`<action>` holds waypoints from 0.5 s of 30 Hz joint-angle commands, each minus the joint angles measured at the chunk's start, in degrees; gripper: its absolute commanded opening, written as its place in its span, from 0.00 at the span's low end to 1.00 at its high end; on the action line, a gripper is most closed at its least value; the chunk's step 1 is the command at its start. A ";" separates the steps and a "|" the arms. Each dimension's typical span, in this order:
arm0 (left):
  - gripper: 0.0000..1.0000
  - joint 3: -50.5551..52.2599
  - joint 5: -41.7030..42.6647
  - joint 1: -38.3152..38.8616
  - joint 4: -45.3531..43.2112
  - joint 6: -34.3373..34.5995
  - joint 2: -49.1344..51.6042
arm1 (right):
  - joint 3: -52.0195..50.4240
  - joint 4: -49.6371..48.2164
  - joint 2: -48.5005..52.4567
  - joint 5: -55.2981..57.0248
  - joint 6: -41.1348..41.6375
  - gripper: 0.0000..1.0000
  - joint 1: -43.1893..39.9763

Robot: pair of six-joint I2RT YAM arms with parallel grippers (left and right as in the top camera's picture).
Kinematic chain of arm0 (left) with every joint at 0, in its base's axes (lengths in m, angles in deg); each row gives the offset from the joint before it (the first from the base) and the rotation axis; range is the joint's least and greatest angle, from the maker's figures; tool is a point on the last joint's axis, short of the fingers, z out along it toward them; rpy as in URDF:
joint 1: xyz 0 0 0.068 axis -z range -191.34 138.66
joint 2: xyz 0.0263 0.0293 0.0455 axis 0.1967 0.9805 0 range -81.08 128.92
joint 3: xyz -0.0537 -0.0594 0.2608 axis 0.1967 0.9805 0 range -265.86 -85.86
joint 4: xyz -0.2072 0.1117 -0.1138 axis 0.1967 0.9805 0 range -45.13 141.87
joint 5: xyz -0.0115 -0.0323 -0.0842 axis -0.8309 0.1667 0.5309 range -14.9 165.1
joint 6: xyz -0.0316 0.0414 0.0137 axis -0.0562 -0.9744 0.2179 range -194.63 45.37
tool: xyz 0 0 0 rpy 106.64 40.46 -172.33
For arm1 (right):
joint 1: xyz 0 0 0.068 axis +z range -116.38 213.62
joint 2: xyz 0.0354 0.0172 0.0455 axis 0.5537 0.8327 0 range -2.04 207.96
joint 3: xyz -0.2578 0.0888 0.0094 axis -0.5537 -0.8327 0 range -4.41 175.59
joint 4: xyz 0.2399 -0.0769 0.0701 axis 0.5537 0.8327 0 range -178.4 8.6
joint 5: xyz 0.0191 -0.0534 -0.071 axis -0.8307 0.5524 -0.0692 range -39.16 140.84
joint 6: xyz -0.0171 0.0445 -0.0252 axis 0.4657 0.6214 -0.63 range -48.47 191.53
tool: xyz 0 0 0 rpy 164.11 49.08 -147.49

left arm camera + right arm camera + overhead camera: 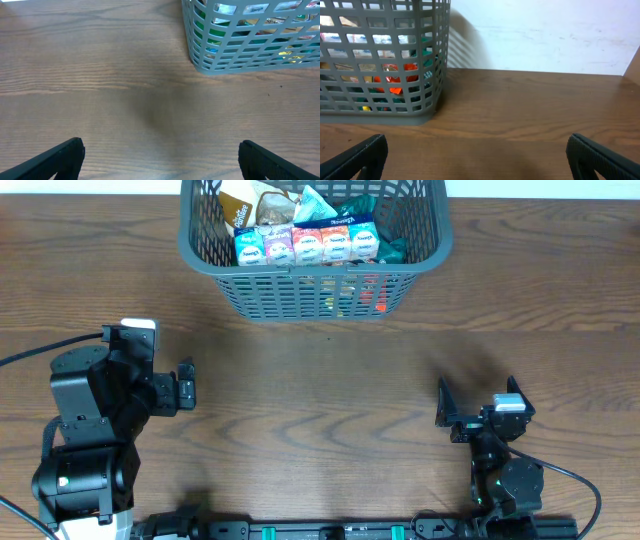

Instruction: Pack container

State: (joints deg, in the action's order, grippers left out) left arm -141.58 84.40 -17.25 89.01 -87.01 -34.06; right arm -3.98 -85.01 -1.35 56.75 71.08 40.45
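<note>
The dark grey lattice container [415, 255] stands at the back middle of the table. It holds a row of small snack packets [305, 244] and several other packets. Its corner shows in the left wrist view [200, 60] and its wall in the right wrist view [437, 75]. My left gripper [186, 386] is open and empty at the front left, over bare wood [160, 160]. My right gripper [478, 402] is open and empty at the front right, also over bare wood [477, 160]. Both are well clear of the container.
The wooden table [320, 390] stretches between the two arms. A white wall [545, 35] rises behind the table's far edge. A black cable [40, 350] runs off to the left.
</note>
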 commanded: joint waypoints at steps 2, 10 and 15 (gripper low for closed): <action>0.99 0.17 0.76 -0.13 -0.09 0.28 -0.31 | -0.11 0.20 -0.35 0.98 0.17 0.99 -0.42; 0.98 0.17 0.57 -0.11 2.36 -0.63 -0.74 | -0.11 0.20 -0.35 0.96 0.17 0.99 -0.42; 0.99 3.78 0.59 2.64 4.98 -0.61 -6.01 | -0.11 0.20 -0.35 0.96 0.17 0.99 -0.42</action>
State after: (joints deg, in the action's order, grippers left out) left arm -140.56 84.40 -16.27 93.82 -87.08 -36.55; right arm -3.98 -85.03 -1.35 56.90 71.11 40.45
